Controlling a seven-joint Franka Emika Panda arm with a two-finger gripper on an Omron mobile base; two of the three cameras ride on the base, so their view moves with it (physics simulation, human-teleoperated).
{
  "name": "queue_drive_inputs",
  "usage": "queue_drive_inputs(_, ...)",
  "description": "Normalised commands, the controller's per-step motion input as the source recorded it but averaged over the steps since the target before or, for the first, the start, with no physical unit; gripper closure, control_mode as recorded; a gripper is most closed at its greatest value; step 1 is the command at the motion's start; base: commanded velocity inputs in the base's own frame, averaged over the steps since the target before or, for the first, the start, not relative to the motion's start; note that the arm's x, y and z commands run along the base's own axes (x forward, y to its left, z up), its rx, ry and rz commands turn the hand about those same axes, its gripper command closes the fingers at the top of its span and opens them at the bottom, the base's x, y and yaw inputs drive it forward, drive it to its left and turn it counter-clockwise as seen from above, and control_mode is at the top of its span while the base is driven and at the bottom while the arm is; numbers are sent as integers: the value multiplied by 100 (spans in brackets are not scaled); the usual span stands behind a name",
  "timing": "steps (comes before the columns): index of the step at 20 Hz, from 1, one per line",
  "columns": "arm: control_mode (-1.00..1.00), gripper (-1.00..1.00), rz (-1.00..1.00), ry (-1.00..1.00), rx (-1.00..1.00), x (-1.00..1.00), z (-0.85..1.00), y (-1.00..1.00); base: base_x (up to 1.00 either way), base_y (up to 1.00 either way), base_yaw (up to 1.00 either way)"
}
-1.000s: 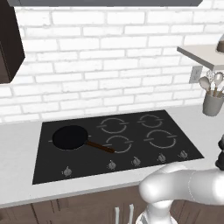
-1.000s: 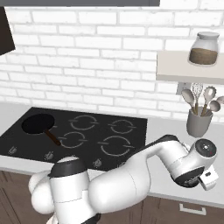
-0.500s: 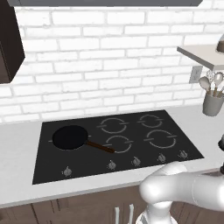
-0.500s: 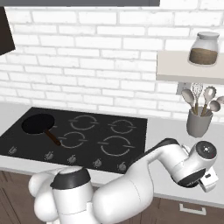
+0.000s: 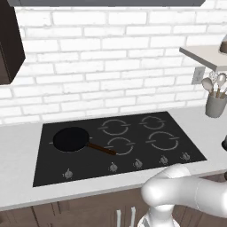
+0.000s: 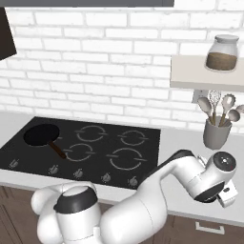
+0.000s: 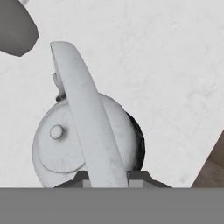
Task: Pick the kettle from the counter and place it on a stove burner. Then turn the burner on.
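Note:
The hand view looks straight down on the silver kettle, which stands upright on the pale counter with its knobbed lid to the left. Its arched handle runs up between my fingertips. My gripper is shut on that handle, one finger pressed to each side. In the right base view my gripper hangs low over the counter, right of the black cooktop. The nearest burner is bare.
A black frying pan covers the far left burner. A grey utensil holder stands just behind my hand. Above it is a shelf with a jar. Knobs line the cooktop's front. The counter's edge is close by.
In the right base view the wrist has edged slightly to the right and settled. The pan and cooktop have not moved.

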Motion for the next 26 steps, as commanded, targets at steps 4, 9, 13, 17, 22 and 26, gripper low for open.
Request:
queue_drive_inputs(4,-100,100,0,1,0,6,0,0,0,0,0)
queue_drive_inputs(9,-100,100,1,-4,-7,-6,25,22,0,0,0)
queue_drive_inputs(13,-100,100,6,-18,-16,-18,46,44,0,0,0)
queue_drive_inputs(17,-100,100,8,-20,-19,-19,40,56,0,0,0)
queue_drive_inputs(22,-100,100,9,-23,-19,-11,25,69,0,0,0)
queue_drive_inputs(26,-100,100,10,-11,-17,-1,32,65,0,0,0)
